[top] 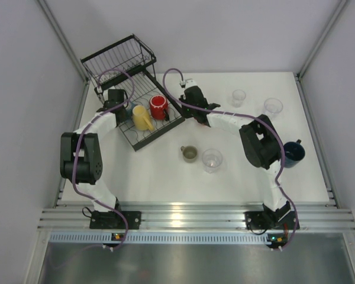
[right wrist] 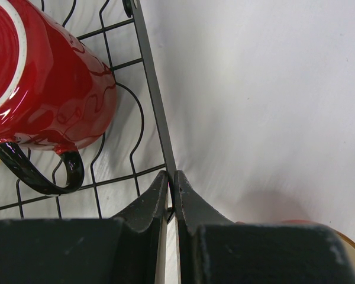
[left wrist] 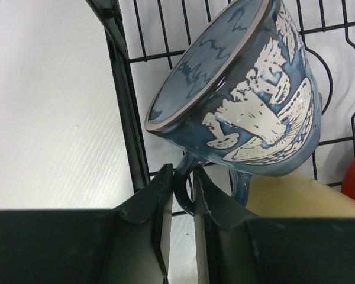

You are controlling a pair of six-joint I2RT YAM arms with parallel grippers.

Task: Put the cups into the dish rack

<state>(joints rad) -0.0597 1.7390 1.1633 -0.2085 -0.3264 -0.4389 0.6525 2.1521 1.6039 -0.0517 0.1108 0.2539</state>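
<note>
Hidden or cut off: in the top view the left end effector (left wrist: 182,177) and its wrist are covering the blue mug (left wrist: 242,94), so only the left wrist camera is showing it properly. A dark blue mug (top: 294,152) at the right of the bench (top: 165,183) is sitting partly behind the right arm's elbow. In the right wrist view an orange-red curved edge (right wrist: 343,239) is peeking out behind the finger body, too cut off to identify. Writing: nothing legible is showing on any cup or on the rack (the blue mug is carrying a white mushroom pattern, no lettering). Left end effector: the fingers are standing narrowly apart and pinching the blue mug's handle. The mug is tilting over the wires at the left edge of the tray part of the dish rack (top: 119,59), just beside the yellow mug (top: 143,118). Right end effector (right wrist: 171,180): the fingers are pressing almost together on the rack's right rim wire, near the red mug (top: 158,106), which is sitting in the tray part. Lying loose on the bench, well apart from the rack: an olive-grey mug (top: 189,154) just beside a clear tumbler (top: 212,160), and two more tumblers (top: 238,97) (top: 273,106) at the far right.
</note>
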